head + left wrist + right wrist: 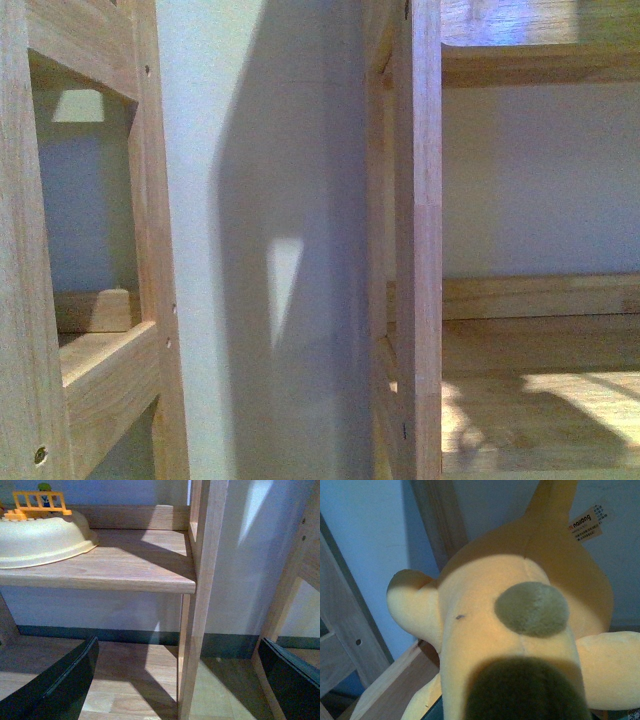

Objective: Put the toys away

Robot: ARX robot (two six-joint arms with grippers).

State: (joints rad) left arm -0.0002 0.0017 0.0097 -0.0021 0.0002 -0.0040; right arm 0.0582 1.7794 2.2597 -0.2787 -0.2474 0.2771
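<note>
The plush animal (485, 630) fills the right wrist view: soft orange-yellow body, olive-green bumps (531, 608) along its back, a paper tag (585, 526) near its far end. My right gripper is shut on it, its fingers hidden under the plush. In the left wrist view my left gripper (182, 680) is open, its black fingers (60, 685) wide apart on either side of a wooden shelf post (197, 605), with nothing between them. Neither gripper shows in the front view.
Wooden shelf frames (415, 240) stand close ahead against a pale wall (270, 200). A shelf board (125, 565) carries a cream upturned bowl (40, 537) with an orange toy fence (40, 502) on top of it. A wooden post (437, 525) and a board (395, 685) lie near the plush.
</note>
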